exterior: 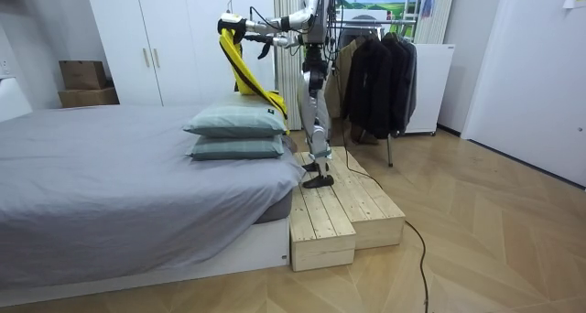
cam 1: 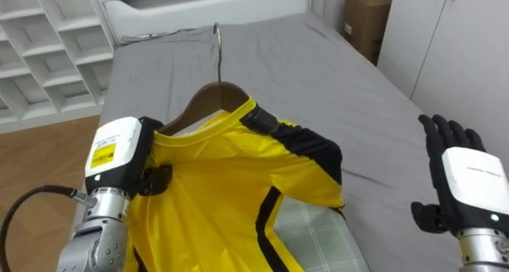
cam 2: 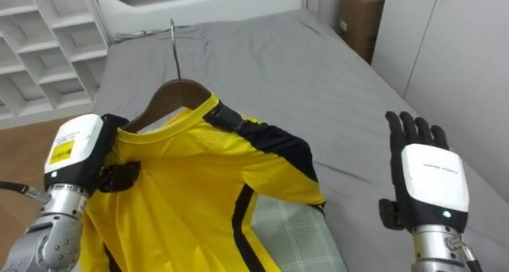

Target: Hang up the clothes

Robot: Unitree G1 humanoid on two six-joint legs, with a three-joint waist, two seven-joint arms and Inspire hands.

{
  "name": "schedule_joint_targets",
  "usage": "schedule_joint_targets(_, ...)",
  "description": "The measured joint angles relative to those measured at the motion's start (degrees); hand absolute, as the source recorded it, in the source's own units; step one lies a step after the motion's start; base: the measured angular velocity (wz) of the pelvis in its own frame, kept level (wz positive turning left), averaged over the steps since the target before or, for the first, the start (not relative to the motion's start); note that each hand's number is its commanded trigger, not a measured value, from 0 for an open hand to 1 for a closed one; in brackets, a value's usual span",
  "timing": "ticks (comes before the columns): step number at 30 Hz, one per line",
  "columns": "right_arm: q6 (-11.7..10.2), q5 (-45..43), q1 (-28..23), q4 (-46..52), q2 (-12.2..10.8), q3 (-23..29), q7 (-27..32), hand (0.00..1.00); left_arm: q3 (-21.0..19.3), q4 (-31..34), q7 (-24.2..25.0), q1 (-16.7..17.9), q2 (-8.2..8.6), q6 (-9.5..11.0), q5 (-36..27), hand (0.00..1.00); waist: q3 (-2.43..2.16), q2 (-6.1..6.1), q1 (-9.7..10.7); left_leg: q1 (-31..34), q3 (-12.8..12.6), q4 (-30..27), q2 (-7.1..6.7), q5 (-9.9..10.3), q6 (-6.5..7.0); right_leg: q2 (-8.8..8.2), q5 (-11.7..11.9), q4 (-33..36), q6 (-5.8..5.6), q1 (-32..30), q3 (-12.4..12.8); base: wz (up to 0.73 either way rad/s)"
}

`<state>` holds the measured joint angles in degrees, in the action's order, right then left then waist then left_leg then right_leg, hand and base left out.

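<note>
The robot stood on a low platform of pale wooden planks (exterior: 343, 212) at the pillow end of a bed with a grey sheet (cam 1: 318, 81). A yellow shirt with black trim (cam 1: 231, 184) hung in the air over that bed, draped on a brown wooden hanger with a metal hook (cam 1: 215, 97) that pointed toward 12 o'clock. At the shirt's 9 o'clock edge the left hand (cam 1: 119, 157) gripped it, the dark thumb pinching the cloth at the shoulder; its other fingers were hidden behind the fabric. At 3 o'clock, well apart from the shirt, the right hand (cam 1: 465, 180) hovered above the sheet, fingers straight and spread, holding nothing. A pale green checked pillow (cam 1: 318, 232) lay below the shirt at 5 o'clock. In the room view a rack of dark clothes (exterior: 375, 70) stood behind the robot.
</note>
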<state>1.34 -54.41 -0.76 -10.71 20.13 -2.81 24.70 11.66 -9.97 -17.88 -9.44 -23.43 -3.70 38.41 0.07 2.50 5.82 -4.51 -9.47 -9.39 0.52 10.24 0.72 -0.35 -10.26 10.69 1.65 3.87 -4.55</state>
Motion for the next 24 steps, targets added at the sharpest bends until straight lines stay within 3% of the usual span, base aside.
schedule_joint_targets(11, -0.1, 0.4, 0.8, 1.2, 0.0, -0.6, -0.3, 0.00, 1.9, 0.0, 1.3, 0.3, 0.23, 0.0, -0.1, 1.00, 0.15, -0.34, -0.5, 0.0, 0.0, 0.0, -0.05, 0.0, 0.00, -0.05, 0.0, 0.1, -0.01, 0.0, 0.0, 0.00)
schedule_joint_targets(19, -0.7, 1.0, 0.9, 2.9, 0.0, -1.1, -1.1, 0.00, 2.3, 0.0, 3.6, 0.3, 2.41, 1.0, -0.8, 1.00, 0.39, -1.47, -1.4, 0.2, 0.2, 0.0, 0.03, 0.0, 0.00, -0.28, 0.0, 0.1, 0.00, -0.2, -0.2, 0.00)
schedule_joint_targets(24, -0.7, 1.5, 2.0, 2.9, 0.0, -2.2, -1.1, 0.00, 2.3, 0.6, 4.5, 0.3, 3.23, 1.2, -0.7, 1.00, 0.26, -2.03, -1.5, 0.7, 0.2, 0.0, -0.02, 0.0, 0.00, -0.09, 0.0, 0.5, -0.02, -0.9, -0.1, 0.00)
